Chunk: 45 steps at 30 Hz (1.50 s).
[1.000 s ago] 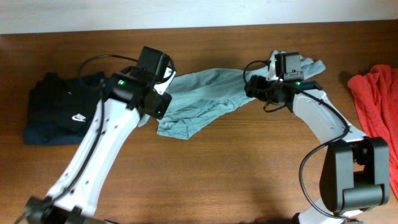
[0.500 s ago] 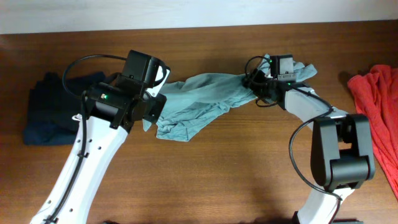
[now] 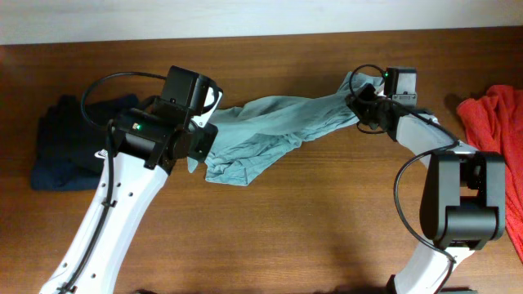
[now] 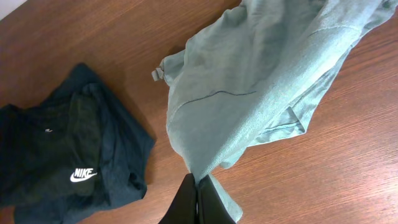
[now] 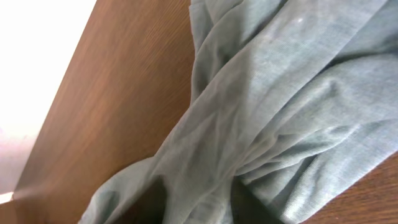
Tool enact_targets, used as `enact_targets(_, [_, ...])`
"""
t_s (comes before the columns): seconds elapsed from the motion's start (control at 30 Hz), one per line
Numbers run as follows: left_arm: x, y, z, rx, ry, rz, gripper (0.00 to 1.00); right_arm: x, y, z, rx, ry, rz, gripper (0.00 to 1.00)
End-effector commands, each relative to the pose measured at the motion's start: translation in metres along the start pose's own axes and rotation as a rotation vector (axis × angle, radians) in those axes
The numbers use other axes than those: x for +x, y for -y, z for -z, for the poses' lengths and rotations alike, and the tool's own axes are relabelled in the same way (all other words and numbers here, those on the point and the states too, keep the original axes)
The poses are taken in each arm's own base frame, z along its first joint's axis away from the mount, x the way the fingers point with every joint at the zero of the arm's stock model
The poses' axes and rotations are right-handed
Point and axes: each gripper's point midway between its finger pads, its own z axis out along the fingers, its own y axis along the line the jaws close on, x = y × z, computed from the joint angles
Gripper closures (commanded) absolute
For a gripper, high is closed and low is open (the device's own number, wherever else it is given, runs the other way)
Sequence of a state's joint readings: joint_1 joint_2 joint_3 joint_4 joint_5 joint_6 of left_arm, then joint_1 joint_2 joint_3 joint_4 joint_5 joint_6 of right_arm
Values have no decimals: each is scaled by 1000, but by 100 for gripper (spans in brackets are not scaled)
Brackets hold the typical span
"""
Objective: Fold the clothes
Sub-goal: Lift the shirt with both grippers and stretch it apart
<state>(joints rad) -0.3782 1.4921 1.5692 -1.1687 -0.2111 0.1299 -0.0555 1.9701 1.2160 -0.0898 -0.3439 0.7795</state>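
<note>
1. The pale grey-blue cotton T-shirt (image 3: pixel 270 131) lies stretched in a band across the brown wooden surface (image 3: pixel 327 229). Its far side is near the surface's back edge, and bare wood opens wide on its near side.
2. The left claw (image 4: pixel 196 186), fingers together, pinches the shirt's left hem.
3. The right claw (image 3: pixel 364 106) is partly open around the shirt's bunched right end.
4. A folded navy T-shirt with white logo (image 4: pixel 68 155) sits just left of the shirt, and a crumpled red garment (image 3: pixel 490 122) lies well to its right.
5. Since half a second ago, the right claw has drawn rightward, moving along that end. The left arm is unchanged.
</note>
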Motion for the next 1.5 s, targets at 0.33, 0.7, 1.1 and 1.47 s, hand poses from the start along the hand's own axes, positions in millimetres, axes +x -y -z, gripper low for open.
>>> enact_targets(0.33, [-2,-10,12,-30,28,27,99,26,-4,-21,37,-39,-9,67])
enact_targets(0.7, [-12,-25,30,-92,74,73,100,-33,-25,23,-15,74,213,96])
enact_targets(1.1, [-71,-89,185,-216,483,199,100,-108,-99,231,99,293,475,96])
enact_targets(1.47, [-50,-133,301,-398,711,315,100,-93,-139,372,107,565,533,96])
